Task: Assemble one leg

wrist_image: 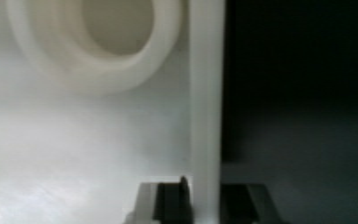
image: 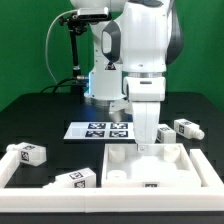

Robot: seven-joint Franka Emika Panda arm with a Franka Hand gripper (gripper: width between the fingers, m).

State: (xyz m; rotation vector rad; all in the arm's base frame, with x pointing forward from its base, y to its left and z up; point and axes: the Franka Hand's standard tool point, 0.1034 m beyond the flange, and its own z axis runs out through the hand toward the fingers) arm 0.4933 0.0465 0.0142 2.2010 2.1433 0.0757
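Observation:
The big white square panel [image: 160, 168] lies at the front of the table. My gripper [image: 147, 142] is down at its far rim. In the wrist view the gripper [wrist_image: 202, 192] straddles the panel's upright rim wall [wrist_image: 204, 100], with both dark fingers [wrist_image: 162, 205] pressed against it, so it is shut on the rim. A round socket [wrist_image: 114, 40] shows on the panel's inner face. No leg is in the gripper. Four white tagged legs lie loose: two at the exterior view's right [image: 186, 128], one at its left [image: 30, 153], one at the front [image: 76, 179].
The marker board [image: 105, 128] lies just behind the panel, to the exterior view's left of the gripper. The arm's base and a camera stand [image: 72, 50] are at the back. The table top is black.

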